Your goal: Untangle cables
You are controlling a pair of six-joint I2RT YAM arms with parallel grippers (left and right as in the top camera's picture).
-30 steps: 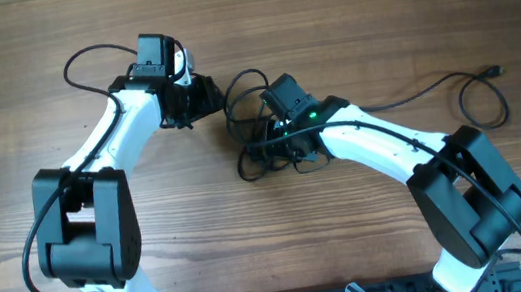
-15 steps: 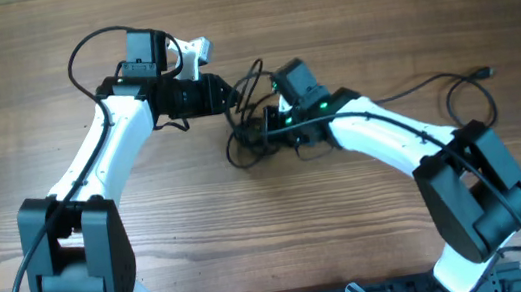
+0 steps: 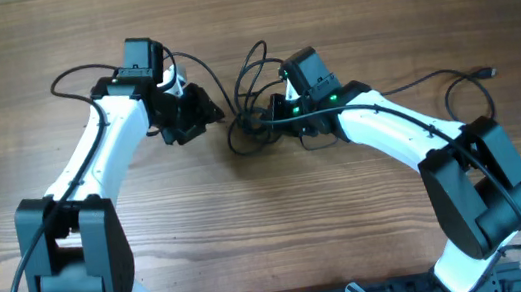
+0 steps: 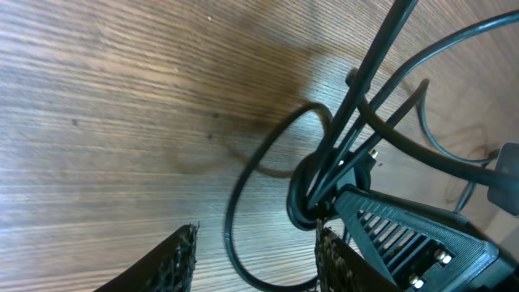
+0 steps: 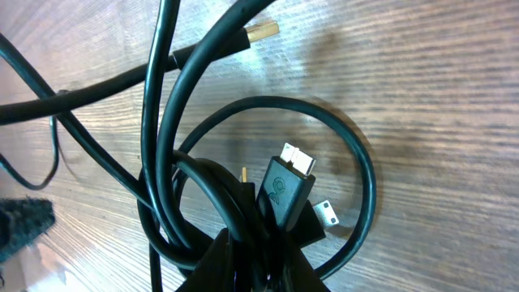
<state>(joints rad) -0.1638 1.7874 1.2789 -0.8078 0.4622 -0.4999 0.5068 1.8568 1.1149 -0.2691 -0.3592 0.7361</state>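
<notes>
The cables (image 3: 247,107) form a small tangled bundle of thin black loops at the table's middle. One strand trails right to a plug end (image 3: 496,70). My right gripper (image 3: 269,121) is shut on the bundle. In the right wrist view its fingers (image 5: 259,264) pinch several strands, with a flat black plug (image 5: 284,186) and a gold-tipped plug (image 5: 261,32) above them. My left gripper (image 3: 206,111) is open just left of the bundle. In the left wrist view a cable loop (image 4: 243,203) lies between its spread fingers (image 4: 258,259), apart from both.
The table is bare wood (image 3: 271,225). The left arm's own black wire (image 3: 70,78) loops out at the far left. A long cable loop (image 3: 471,98) lies at the right, near the right arm's elbow. The arm bases stand at the front edge.
My left gripper reached toward the bundle, then drew back left, staying open. My right gripper kept hold of the bundle and moved it slightly toward the far side.
</notes>
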